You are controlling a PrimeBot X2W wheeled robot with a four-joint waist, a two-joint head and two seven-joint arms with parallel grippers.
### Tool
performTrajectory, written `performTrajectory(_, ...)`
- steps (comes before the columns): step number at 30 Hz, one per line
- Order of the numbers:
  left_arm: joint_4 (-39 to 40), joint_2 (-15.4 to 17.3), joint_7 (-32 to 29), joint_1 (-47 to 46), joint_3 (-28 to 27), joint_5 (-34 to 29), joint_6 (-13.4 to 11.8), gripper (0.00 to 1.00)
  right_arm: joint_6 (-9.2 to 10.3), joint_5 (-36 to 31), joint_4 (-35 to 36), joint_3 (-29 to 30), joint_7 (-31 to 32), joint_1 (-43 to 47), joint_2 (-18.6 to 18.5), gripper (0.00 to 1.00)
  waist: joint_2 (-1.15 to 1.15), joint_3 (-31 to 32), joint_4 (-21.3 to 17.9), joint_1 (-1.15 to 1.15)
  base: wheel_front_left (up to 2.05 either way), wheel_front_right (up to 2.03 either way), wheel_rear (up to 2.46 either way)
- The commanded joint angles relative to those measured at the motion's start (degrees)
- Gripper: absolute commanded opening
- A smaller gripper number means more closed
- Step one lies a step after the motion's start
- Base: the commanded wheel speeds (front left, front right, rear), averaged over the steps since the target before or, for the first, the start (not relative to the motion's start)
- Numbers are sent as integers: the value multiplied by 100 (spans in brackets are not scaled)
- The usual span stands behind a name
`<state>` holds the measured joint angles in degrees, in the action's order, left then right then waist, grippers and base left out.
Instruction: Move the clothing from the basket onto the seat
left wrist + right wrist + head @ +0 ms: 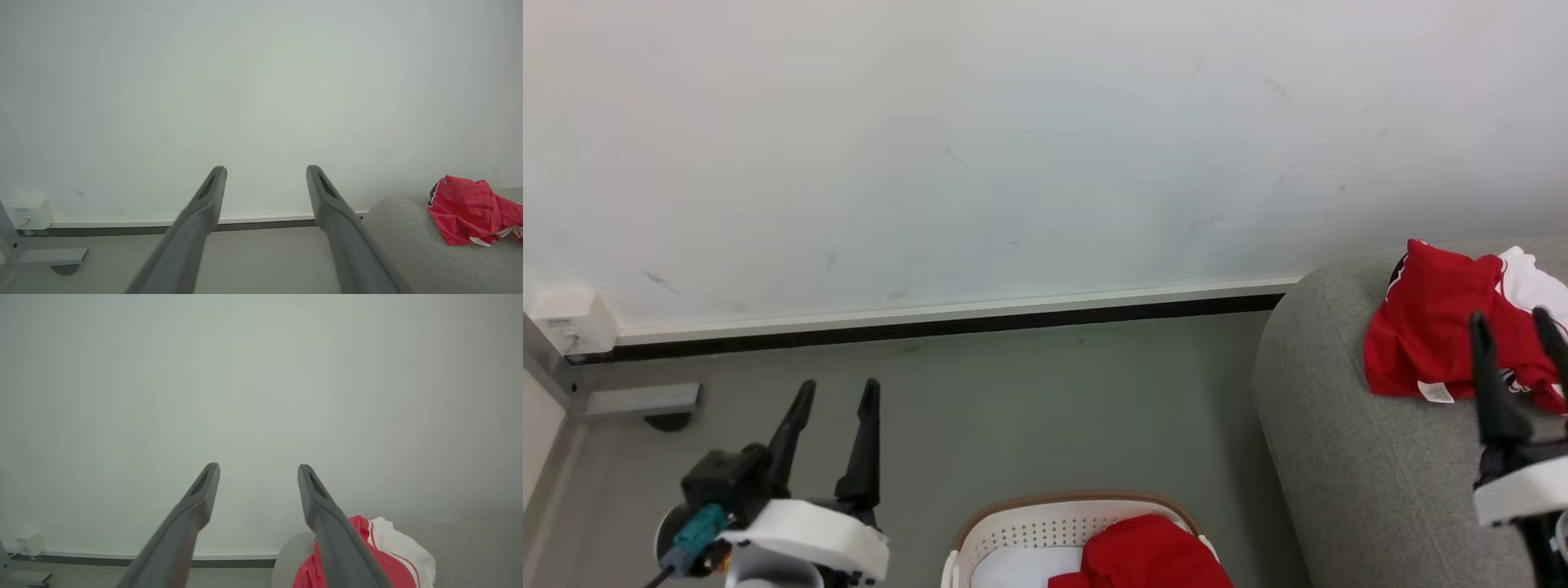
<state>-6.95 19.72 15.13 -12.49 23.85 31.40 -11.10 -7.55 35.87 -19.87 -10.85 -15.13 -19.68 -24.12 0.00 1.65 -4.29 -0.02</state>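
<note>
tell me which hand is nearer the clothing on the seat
Right. The right hand is by the red clothing on the seat; the left hand is over the floor beyond the basket.

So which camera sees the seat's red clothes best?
The head view: the clothing lies big on the seat. Left wrist view shows it small, cut off; right wrist view half hides it behind a finger.

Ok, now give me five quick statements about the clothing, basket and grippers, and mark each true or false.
1. A crumpled red garment lies on the seat. True.
2. The basket is empty. False: a second red garment is in it.
3. The left gripper is shut on cloth. False: it is open, holding nothing.
4. The right gripper is open. True.
5. The basket stands on the seat. False: it stands on the floor beside it.
</note>
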Motion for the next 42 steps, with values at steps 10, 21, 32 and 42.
performTrajectory(10,121,-574,2,954,-1050,-836,234,100,13,-1265,995,663,1,1417,1229,100,0,-55,-73,2,0,0,0)
performTrajectory(21,-98,-1208,2,1064,-1769,-1460,922,100,13,-1635,1034,604,0,1438,1623,100,0,-166,-131,2,0,0,0)
performTrajectory(32,-292,-1529,2,981,-2179,-1828,1341,100,13,-1654,976,513,0,1377,1684,100,0,-196,-200,2,0,0,0)
performTrajectory(42,-351,-1638,2,943,-2345,-1976,1506,100,13,-1621,983,490,0,1347,1649,100,0,-212,-266,2,0,0,0)
